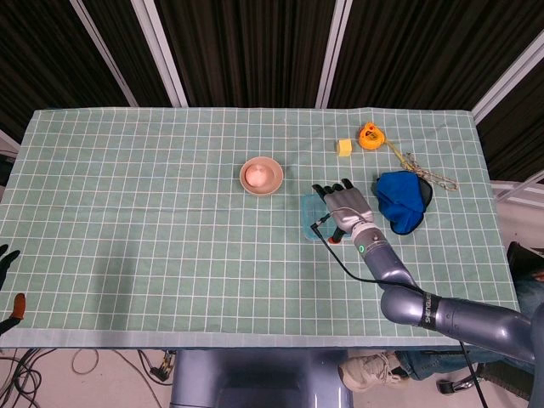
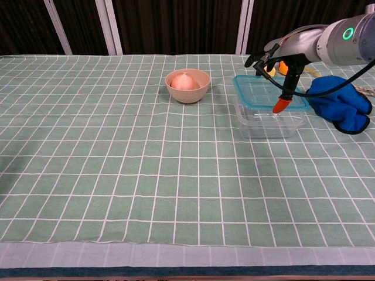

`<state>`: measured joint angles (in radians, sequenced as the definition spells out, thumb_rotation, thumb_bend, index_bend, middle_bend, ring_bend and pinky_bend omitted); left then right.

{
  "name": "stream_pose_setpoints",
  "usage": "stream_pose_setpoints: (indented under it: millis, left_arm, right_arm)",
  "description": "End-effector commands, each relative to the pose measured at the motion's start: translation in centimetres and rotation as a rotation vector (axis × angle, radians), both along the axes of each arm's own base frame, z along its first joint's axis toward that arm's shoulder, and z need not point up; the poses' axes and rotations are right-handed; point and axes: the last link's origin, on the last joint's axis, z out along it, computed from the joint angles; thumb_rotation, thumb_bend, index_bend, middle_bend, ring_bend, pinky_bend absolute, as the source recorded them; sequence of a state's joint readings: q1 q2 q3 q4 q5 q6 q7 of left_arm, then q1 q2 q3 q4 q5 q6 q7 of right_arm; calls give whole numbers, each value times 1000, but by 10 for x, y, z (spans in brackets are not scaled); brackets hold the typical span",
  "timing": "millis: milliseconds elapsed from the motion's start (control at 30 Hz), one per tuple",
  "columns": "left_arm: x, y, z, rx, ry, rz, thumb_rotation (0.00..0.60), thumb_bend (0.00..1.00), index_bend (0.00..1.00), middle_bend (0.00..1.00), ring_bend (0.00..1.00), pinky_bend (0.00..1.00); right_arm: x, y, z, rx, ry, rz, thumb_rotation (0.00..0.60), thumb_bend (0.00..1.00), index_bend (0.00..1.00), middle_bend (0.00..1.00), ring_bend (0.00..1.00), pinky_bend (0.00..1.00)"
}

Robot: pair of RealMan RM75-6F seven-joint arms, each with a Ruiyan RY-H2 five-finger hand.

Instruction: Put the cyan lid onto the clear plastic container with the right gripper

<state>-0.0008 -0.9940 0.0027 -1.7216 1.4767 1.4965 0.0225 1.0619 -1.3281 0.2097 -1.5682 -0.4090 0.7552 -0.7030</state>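
Two hands in view, only the right at work. Right hand (image 1: 347, 209) (image 2: 280, 55) spread flat above the cyan lid (image 2: 266, 92) (image 1: 309, 215), fingers (image 1: 327, 190) reaching away from the robot, orange-tipped thumb (image 2: 280, 105) hanging down at the lid's near edge. Lid gripped or merely pressed under the palm: cannot tell. Directly below the fingers, clear plastic container (image 2: 269, 119) on the counter (image 2: 117, 152), the lid lying over its top and tilted, far side higher; seated or not: cannot tell. Just right of the fingers, blue cloth (image 2: 341, 102) (image 1: 402, 200) in a crumpled heap. Left of the fingers, tan bowl (image 2: 187, 85) (image 1: 261, 176) with a pale rounded thing inside, apart from the container. Beyond the fingertips, small yellow block (image 1: 344, 148) and orange tape measure (image 1: 370, 135), well apart from the lid. Far off to the left, at the counter's near corner, left hand (image 1: 8, 285), only dark fingers and an orange tip showing, spread, holding nothing visible.
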Motion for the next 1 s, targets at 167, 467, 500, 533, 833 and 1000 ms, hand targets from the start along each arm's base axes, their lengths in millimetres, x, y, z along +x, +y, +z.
stream_pose_setpoints:
  millis: [167, 467, 500, 533, 833, 1000]
  left_arm:
    - [0, 0, 0, -1, -1, 2, 600, 522, 86, 0, 0, 0]
    - [0, 0, 0, -6, -10, 7, 600, 522, 86, 0, 0, 0]
    - [0, 0, 0, -6, -10, 7, 600, 522, 86, 0, 0, 0]
    - [0, 0, 0, -6, -11, 8, 600, 522, 86, 0, 0, 0]
    - [0, 0, 1, -8, -17, 13, 600, 522, 86, 0, 0, 0]
    - [0, 0, 1, -9, -17, 14, 600, 522, 86, 0, 0, 0]
  right_arm:
    - [-4, -3, -6, -11, 16, -33, 600, 192, 9, 500, 146, 0]
    - [-6, -6, -11, -39, 73, -99, 600, 192, 9, 500, 146, 0]
    - [-6, -6, -11, -43, 77, -103, 600, 192, 9, 500, 146, 0]
    - [-6, -6, -12, -45, 80, -103, 600, 191, 9, 500, 146, 0]
    - [-5, -4, -17, -68, 126, -73, 600, 192, 9, 500, 146, 0]
    - [-6, -2, -20, -55, 110, -84, 600, 192, 9, 500, 146, 0]
